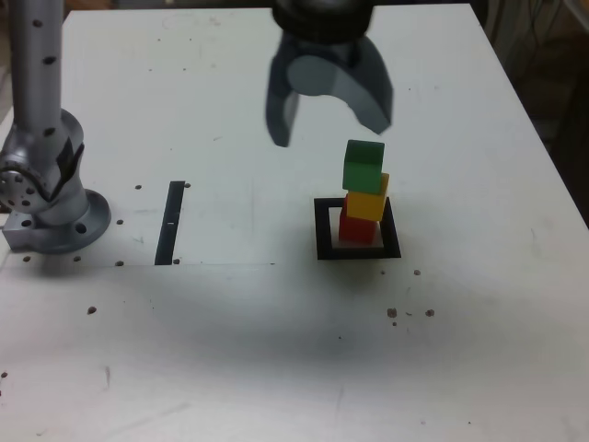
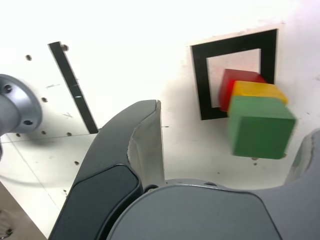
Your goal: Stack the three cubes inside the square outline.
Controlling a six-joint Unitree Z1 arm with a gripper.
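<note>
Evidently stacked: three cubes in one pile, green cube [image 1: 363,166] on top, yellow cube [image 1: 366,204] in the middle, red cube [image 1: 356,226] lowest, standing at the square outline [image 1: 324,230].
Red cube: much of it hidden behind the yellow one in both views; its exact fit against the border's inner edge was hard to judge.
Yellow cube: partly covered by the green; only a narrow part showed in the wrist view.
Square outline: near corner hidden behind the cubes in the wrist view; its white centre partly blocked.
Gripper [image 1: 329,129]: fingers spread apart, nothing clamped; blurred in the exterior view, with daylight between them and the green cube in the wrist view. One finger ran off the wrist view's edge.
Arm [image 1: 37,74]: cut off by the exterior view's top edge.
Black strip [image 1: 170,223]: flat on the table [image 1: 221,350], between arm base [image 1: 60,226] and outline.
</note>
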